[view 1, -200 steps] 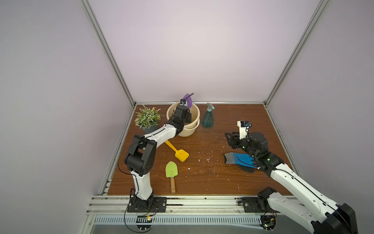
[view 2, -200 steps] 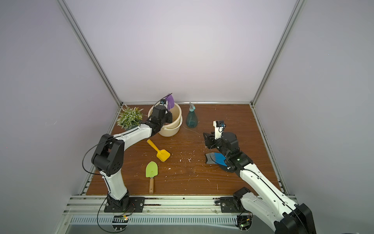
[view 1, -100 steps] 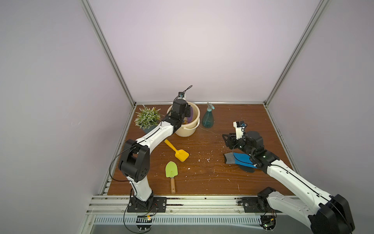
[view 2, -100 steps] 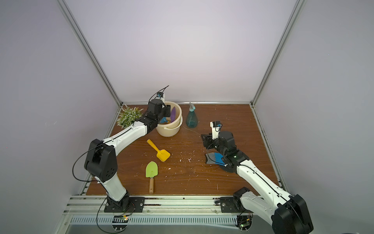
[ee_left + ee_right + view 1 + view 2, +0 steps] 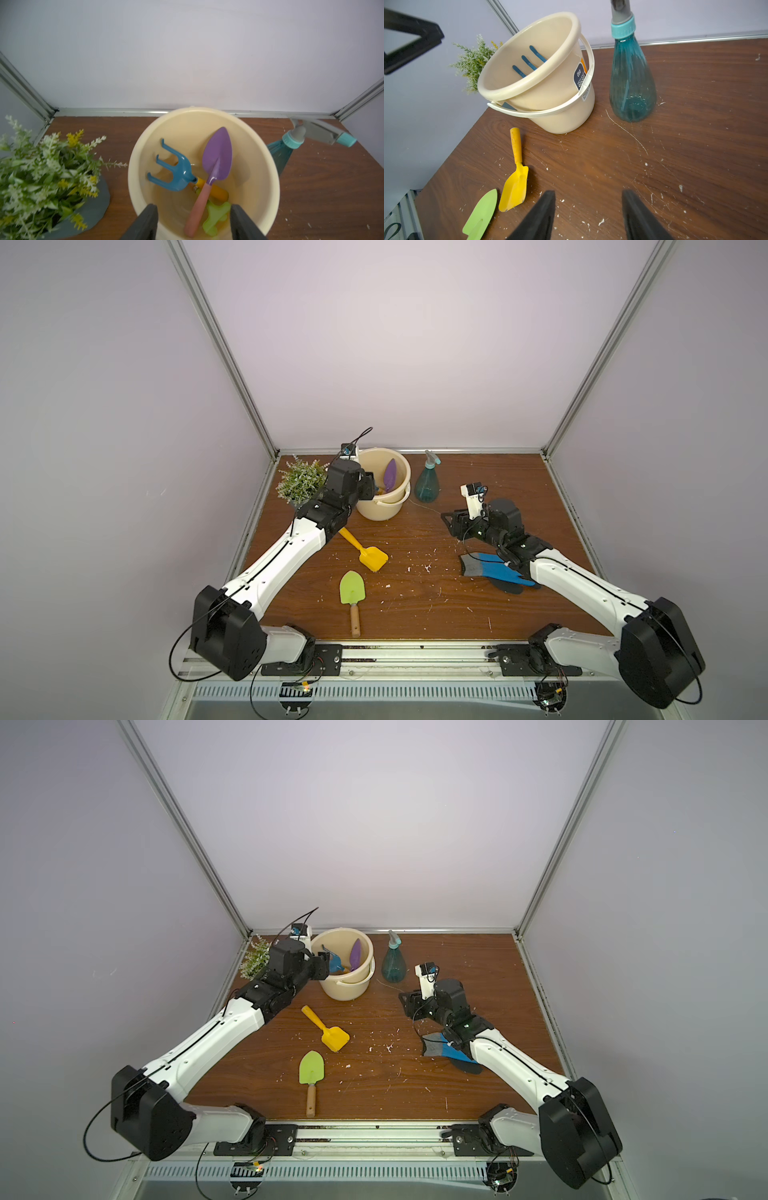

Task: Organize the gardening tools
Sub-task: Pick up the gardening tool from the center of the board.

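Inside bucket [image 5: 191, 122]: purple trowel [image 5: 218, 158] dropped; L end effector [image 5: 192, 209] released (R end effector [image 5: 589, 194] too).

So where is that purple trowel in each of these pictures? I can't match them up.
Both top views: the purple trowel leans blade up inside the cream bucket near the back wall.
Left wrist: centre of the picture, in the bucket beside the blue fork.
Right wrist: not visible; only the fork's tines show.
Shared landmark: the bucket, in every view.
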`<control>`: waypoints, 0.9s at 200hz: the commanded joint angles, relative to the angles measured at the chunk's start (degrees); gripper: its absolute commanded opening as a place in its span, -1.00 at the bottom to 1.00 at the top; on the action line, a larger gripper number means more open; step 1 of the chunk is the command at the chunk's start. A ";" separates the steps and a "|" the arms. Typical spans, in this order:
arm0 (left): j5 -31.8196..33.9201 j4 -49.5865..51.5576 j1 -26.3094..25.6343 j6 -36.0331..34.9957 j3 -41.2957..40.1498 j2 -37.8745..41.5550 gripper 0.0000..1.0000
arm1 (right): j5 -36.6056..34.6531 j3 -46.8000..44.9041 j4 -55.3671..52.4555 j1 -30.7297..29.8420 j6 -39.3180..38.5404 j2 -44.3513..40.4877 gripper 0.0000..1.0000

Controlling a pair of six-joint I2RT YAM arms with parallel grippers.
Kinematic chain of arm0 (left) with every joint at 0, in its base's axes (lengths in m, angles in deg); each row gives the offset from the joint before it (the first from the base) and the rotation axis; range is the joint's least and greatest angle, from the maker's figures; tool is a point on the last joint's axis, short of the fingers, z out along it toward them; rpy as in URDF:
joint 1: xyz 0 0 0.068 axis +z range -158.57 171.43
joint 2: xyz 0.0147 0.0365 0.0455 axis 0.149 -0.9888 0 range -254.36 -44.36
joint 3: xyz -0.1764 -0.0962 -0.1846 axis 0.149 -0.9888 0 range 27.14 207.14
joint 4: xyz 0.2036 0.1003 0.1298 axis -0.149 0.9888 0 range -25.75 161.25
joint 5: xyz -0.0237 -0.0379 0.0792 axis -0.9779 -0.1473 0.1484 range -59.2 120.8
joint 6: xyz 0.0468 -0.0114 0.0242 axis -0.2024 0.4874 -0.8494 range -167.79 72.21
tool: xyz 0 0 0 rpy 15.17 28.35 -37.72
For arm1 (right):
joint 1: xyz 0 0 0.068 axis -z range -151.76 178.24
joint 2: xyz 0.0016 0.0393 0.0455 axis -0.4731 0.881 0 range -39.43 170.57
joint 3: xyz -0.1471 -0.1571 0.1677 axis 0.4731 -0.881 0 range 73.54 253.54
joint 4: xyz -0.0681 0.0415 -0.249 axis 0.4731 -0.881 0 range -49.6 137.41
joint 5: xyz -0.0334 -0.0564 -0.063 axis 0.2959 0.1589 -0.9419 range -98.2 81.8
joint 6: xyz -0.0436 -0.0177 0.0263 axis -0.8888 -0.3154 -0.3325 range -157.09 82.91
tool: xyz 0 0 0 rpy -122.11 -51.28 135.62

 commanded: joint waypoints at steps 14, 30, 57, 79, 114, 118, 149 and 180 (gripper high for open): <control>3.41 9.17 -3.33 7.90 -6.11 4.78 0.34 | 2.33 3.03 3.56 -0.78 -0.48 1.72 0.16; 3.09 11.54 -3.97 11.76 -9.03 5.97 0.40 | 2.56 2.91 4.26 -0.78 -0.61 2.27 0.16; 2.19 16.26 -4.66 16.76 -12.45 7.55 0.43 | 2.66 2.82 4.43 -0.74 -0.61 2.53 0.16; 1.34 20.17 -4.88 20.27 -14.91 10.46 0.45 | 1.95 2.16 4.34 -0.74 -1.19 2.29 0.16; -4.10 26.72 -5.12 25.83 -19.20 13.75 0.40 | 1.36 1.33 4.85 -0.78 -1.15 2.25 0.16; -4.87 27.21 -5.12 26.56 -19.81 14.05 0.37 | 1.33 1.25 4.98 -0.78 -1.19 2.26 0.16; -10.19 28.37 -8.56 33.09 -25.34 16.90 0.21 | 0.90 1.07 5.27 -0.78 -0.97 2.97 0.16; -9.64 30.98 -14.33 38.03 -27.40 18.00 0.20 | 0.87 0.55 6.00 -0.78 -0.79 3.27 0.16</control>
